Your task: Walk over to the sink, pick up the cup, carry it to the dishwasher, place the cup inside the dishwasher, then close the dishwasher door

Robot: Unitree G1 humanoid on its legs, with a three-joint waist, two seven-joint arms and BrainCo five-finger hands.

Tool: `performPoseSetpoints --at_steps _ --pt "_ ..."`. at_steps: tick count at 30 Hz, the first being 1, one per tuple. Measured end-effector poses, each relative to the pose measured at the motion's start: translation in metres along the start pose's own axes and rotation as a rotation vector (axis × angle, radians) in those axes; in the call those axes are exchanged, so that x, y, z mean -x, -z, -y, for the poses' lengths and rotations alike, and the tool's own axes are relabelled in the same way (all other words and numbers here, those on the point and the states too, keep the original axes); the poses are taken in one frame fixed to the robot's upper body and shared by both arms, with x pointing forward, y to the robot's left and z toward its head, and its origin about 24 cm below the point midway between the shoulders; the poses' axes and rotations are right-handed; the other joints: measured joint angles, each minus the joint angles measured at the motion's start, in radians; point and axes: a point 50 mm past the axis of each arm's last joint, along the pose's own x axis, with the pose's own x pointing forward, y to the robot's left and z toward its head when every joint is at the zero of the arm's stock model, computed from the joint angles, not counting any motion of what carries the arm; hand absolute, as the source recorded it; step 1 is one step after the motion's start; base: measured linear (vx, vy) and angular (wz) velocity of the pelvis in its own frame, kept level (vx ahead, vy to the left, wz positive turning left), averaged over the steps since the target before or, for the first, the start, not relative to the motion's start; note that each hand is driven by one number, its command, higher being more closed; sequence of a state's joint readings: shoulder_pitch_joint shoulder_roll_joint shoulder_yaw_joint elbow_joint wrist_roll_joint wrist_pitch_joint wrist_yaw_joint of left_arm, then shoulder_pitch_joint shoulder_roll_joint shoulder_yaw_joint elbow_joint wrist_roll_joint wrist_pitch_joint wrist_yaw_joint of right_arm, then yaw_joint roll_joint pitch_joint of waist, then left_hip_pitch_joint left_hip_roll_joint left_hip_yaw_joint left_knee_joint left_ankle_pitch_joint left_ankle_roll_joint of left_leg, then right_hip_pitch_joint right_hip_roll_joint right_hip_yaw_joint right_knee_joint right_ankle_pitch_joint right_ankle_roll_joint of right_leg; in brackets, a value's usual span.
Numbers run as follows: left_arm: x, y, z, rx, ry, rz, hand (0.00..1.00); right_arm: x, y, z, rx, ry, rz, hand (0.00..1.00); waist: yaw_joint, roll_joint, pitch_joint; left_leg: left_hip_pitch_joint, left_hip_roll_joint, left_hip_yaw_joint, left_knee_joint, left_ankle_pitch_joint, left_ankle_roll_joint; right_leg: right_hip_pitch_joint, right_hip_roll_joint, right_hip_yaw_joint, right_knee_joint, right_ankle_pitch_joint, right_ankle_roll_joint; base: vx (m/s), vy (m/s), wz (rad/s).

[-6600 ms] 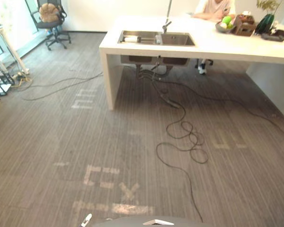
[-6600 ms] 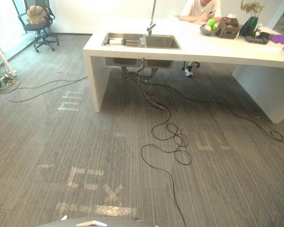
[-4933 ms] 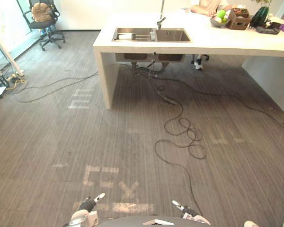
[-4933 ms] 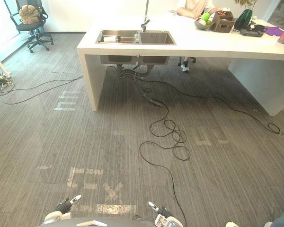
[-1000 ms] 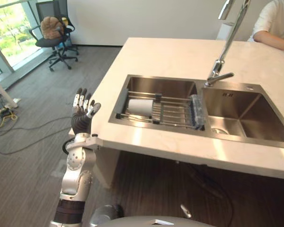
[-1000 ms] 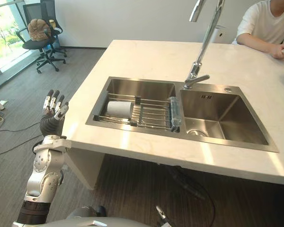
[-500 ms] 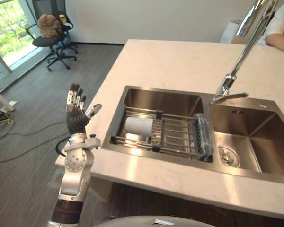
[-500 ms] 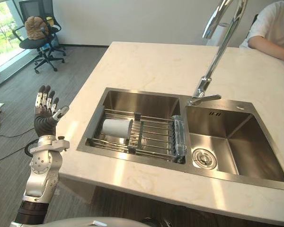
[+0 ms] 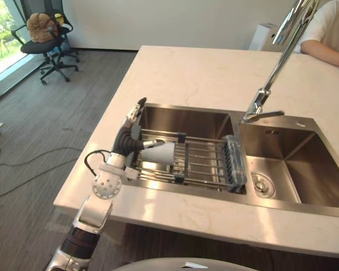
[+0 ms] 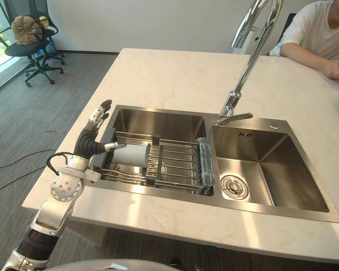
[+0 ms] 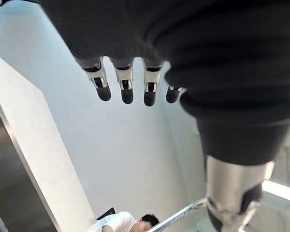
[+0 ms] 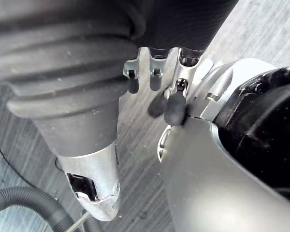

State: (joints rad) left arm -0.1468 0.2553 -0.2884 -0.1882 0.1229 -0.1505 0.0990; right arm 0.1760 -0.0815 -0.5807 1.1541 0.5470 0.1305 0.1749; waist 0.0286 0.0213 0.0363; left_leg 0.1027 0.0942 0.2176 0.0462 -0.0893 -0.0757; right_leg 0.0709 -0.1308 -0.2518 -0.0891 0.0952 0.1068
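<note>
1. A white cup [image 9: 163, 152] lies on its side on a wire rack [image 9: 206, 164] in the 9 o'clock basin of the sink [image 9: 296, 169].
2. The left hand [image 9: 128, 140] hovers at the cup's 9 o'clock, fingers straight and wide, empty.
3. The right hand [image 12: 155, 79] hangs relaxed and empty.

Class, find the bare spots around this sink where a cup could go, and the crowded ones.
Free: the counter behind the sink, its front strip, and the right basin under the faucet. Crowded: the left basin: rack, cup, left hand at its rim.
</note>
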Motion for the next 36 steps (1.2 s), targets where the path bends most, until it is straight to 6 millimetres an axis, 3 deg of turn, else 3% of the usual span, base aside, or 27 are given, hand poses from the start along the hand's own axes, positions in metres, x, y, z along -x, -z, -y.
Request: performPoseSetpoints --at_steps 7,11,19,36 --pt "-0.001 0.040 -0.003 -0.398 0.151 -0.160 0.00 -0.003 -0.007 -0.014 0.026 -0.030 0.012 0.00 -0.032 0.013 -0.008 0.022 0.004 0.000 -0.034 0.016 -0.005 0.003 0.009 -0.004 -0.001 0.003 -0.004 0.00 0.000 0.00" --pt "0.002 0.051 -0.008 -0.603 0.252 -0.159 0.00 -0.004 -0.010 -0.018 0.009 -0.021 0.022 0.00 -0.039 0.013 -0.008 0.023 0.004 0.002 -0.034 0.016 -0.005 0.003 0.009 -0.006 -0.001 0.006 -0.003 0.00 0.000 0.00" --pt "0.008 0.075 -0.016 -0.696 0.280 -0.229 0.00 -0.005 -0.014 -0.026 0.024 -0.041 0.024 0.00 -0.058 0.017 -0.006 0.024 0.004 0.007 -0.034 0.016 -0.006 0.001 0.009 -0.004 -0.001 0.007 -0.004 0.00 0.000 0.00" --pt "0.018 0.095 -0.012 -0.897 0.350 -0.227 0.00 -0.006 -0.022 -0.032 0.079 -0.053 -0.001 0.00 -0.074 0.029 0.003 0.042 0.005 0.042 -0.049 0.015 -0.008 -0.004 0.014 0.028 -0.002 0.011 -0.004 -0.01 0.000 -0.05"
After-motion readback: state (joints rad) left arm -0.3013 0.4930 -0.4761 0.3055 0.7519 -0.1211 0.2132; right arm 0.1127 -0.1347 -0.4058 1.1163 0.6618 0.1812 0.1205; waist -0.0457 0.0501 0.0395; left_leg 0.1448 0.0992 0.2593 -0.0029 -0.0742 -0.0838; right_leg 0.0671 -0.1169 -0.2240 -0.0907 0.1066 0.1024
